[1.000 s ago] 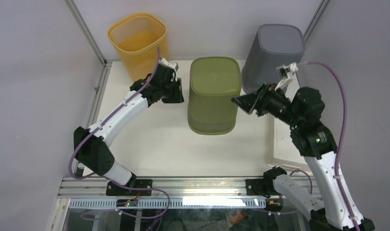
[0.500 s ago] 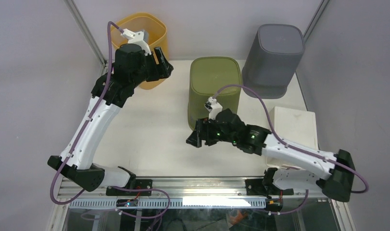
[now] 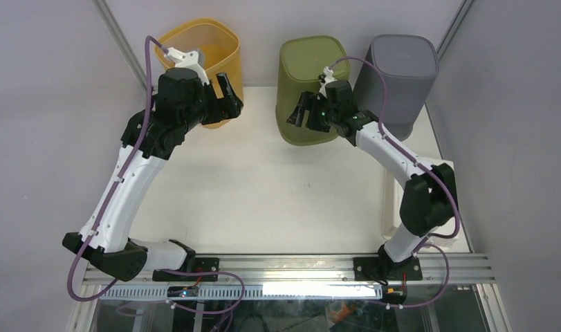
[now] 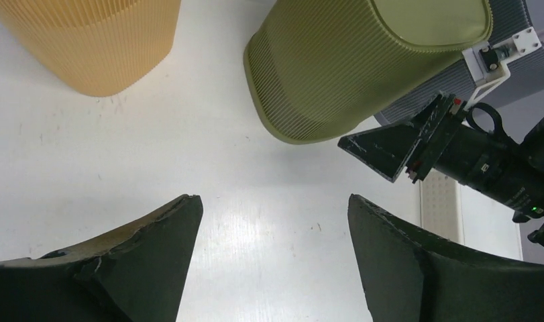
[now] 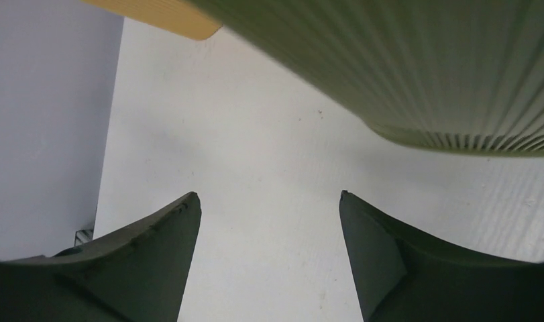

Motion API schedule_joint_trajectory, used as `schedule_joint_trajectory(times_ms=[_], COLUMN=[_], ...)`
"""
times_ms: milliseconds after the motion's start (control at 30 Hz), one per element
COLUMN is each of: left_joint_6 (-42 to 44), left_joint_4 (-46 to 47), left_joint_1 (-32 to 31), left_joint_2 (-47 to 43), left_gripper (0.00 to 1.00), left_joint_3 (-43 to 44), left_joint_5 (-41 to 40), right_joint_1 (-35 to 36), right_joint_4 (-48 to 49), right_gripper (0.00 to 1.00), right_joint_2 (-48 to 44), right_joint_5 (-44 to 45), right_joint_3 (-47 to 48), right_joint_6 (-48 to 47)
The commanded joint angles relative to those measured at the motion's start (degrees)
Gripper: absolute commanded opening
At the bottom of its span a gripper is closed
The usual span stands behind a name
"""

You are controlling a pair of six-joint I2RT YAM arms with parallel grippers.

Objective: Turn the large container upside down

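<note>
1. Olive-green ribbed plastic bin [image 3: 312, 72]: taken to be a large container. Stands on its mouth with the closed base uppermost, directly beyond the right claw [image 3: 296, 116]. Wall just beside that claw's fingertips; contact cannot be confirmed.
2. Right claw: jaws spread wide, nothing held. Only bare white table [image 3: 263, 194] visible in the gap from the wrist view, with the bin's rim ahead and off to one side.
3. Left claw [image 3: 230, 97]: also spread wide and empty. Green bin well off to its right; yellow translucent ribbed bin [image 3: 194, 45] just behind it, mouth up.
4. Grey ribbed bin [image 3: 395, 69]: beyond the right claw, just beside the green bin, base up.
5. Judgement: inversion appears incomplete, with turning the yellow bin as the next step.
6. To do it well: draw the right claw straight back from the wall, jaws wide, so no finger snags a rib or the rim. Avoid any sideways sweep, since a tall, light bin probably slides or tips. Confirm the rim sits flat all round.
</note>
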Motion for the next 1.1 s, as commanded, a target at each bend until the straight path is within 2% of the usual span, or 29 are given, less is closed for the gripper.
schedule_joint_trajectory(times_ms=[0, 133, 233, 333, 467, 567, 767, 967, 1067], left_joint_6=[1.82, 3.65, 5.67, 7.75, 11.71, 13.6, 14.23, 18.32, 21.16], left_joint_4=[-0.78, -0.88, -3.2, -5.28, -4.81, -1.1, 8.34, 13.31, 17.05], left_joint_1=[0.79, 1.1, 3.79, 11.48, 13.75, 14.99, 16.77, 18.41, 18.55], left_joint_2=[-0.82, 1.07, 6.3, 14.87, 25.14, 30.64, 34.78, 37.65, 37.32], left_gripper=[0.86, 0.98, 0.99, 0.99, 0.99, 0.99, 0.99, 0.99, 0.99], left_joint_3=[4.37, 7.43, 13.18, 20.48, 30.7, 34.97, 36.04, 33.61, 30.63], left_joint_5=[-2.83, -6.76, -9.11, -6.51, -8.46, -9.11, -8.07, -4.44, 0.02], right_joint_1=[1.62, 3.8, 4.66, 4.71, 4.62, 4.64, 4.65, 4.64, 4.67], right_joint_4=[0.56, 1.26, -1.01, -4.94, -12.08, -16.85, -24.01, -24.01, -23.4], right_gripper=[0.79, 0.79, 0.8, 0.8, 0.81, 0.81, 0.81, 0.81, 0.81], right_joint_2=[-3.88, -12.23, -20.09, -27.56, -37.26, -43.33, -48.71, -48.39, -47.09], right_joint_5=[-6.35, -5.04, -3.52, -1.09, 2.8, 4.28, 6.25, 6.47, 5.96], right_joint_3=[1.47, -4.28, -9.95, -15.76, -21.36, -24.54, -26.67, -26.52, -26.04], right_joint_6=[-0.52, -0.09, -0.02, 0.27, 1.04, 3.11, 5.67, 7.06, 7.17])
